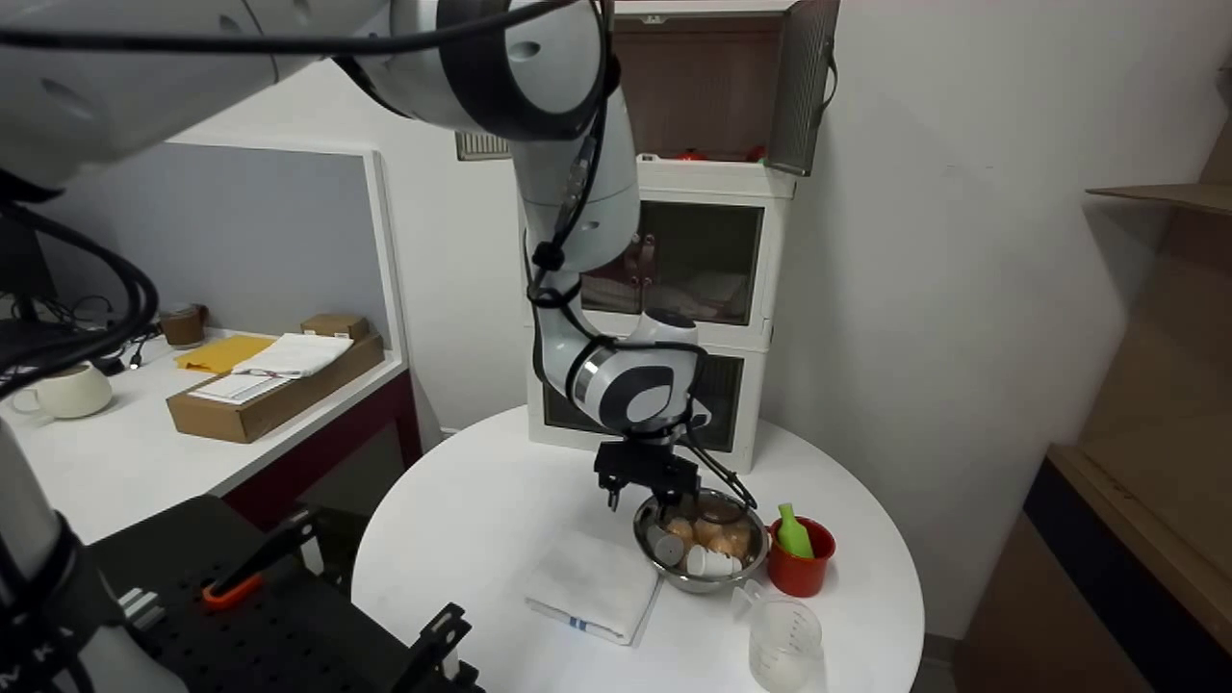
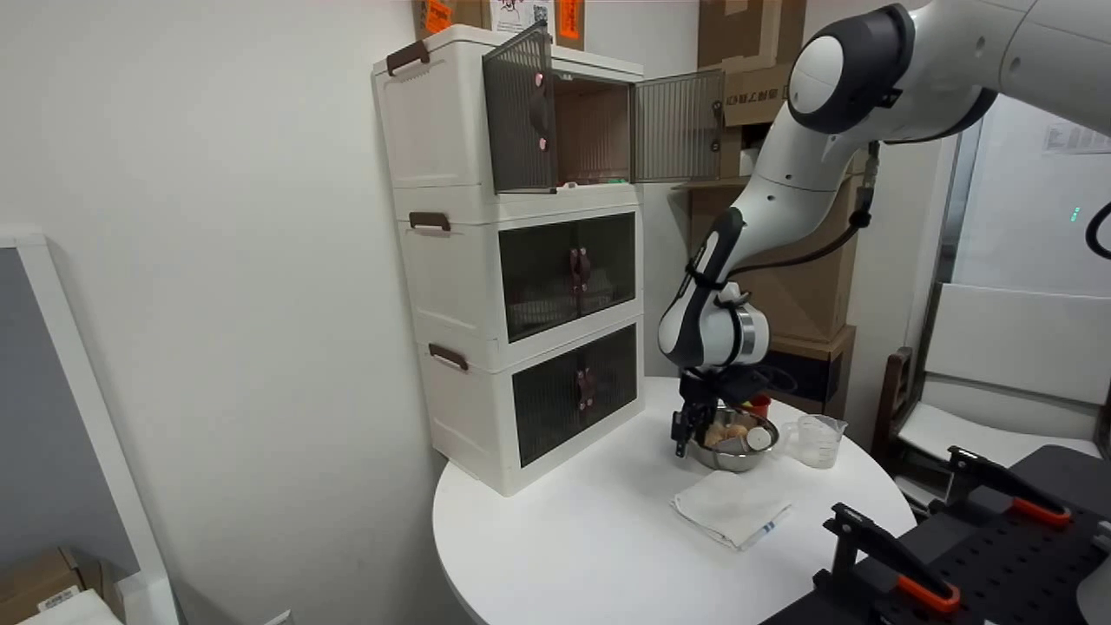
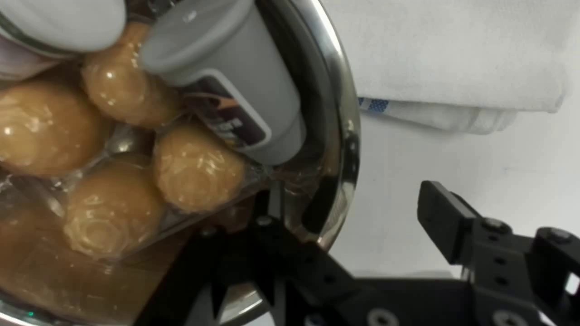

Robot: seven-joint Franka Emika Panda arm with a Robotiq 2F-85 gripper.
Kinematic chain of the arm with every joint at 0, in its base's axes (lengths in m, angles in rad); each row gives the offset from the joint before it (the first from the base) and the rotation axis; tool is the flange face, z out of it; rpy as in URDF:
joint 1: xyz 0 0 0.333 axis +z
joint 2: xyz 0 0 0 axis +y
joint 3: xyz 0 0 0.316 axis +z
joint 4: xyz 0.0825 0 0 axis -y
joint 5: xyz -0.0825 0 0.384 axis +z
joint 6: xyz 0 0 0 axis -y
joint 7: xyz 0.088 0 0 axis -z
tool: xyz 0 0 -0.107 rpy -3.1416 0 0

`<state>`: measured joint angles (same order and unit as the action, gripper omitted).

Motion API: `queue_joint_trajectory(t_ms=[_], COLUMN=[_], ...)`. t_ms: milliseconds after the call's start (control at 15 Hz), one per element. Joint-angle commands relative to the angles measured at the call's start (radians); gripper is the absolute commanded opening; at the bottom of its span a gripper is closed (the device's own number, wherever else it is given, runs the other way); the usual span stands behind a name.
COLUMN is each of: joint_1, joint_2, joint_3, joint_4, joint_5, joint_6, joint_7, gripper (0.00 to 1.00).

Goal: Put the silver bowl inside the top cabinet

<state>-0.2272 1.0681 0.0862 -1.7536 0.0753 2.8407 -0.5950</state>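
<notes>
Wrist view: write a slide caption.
Open tool astride the rim of the silver bowl, wrapped food and a gray container inside, a folded white cloth alongside.

Your bowl [image 3: 344, 95] is polished metal, mirror-bright at the rim. The brown food [image 3: 199, 172] in it lies under clear, crinkled plastic film with a high gloss. The grey tub [image 3: 253, 68] there presents as smooth, dull plastic bearing a printed label [image 3: 231, 113]. Your towel [image 3: 453, 54] is matt white cloth, finely textured; your bench [image 2: 590, 547] is smooth and white. The cup [image 1: 797, 576] carries a glossy red finish. The jug [image 1: 784, 640] is clear and smooth; whether glass or plastic cannot be determined. You have matt black on the tool [image 3: 350, 198], with bright metal screws [image 3: 381, 317]. The top cabinet [image 2: 434, 121] looks like smooth white plastic, fitted with ribbed, translucent doors [image 2: 681, 126].
</notes>
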Motion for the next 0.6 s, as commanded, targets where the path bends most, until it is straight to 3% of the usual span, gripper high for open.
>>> queue_joint_trajectory(t_ms=[0, 333, 400, 533], joint_1=[-0.034, -0.066, -0.073, -0.1], joint_2=[0.008, 0.001, -0.005, -0.028], joint_3=[0.021, 0.032, 0.036, 0.064], joint_4=[-0.005, -0.018, -0.023, -0.029], joint_5=[-0.065, -0.09, -0.089, -0.09], joint_6=[0.029, 0.047, 0.05, 0.035], joint_7=[0.043, 0.053, 0.056, 0.044], gripper=[0.44, 0.06, 0.02, 0.06])
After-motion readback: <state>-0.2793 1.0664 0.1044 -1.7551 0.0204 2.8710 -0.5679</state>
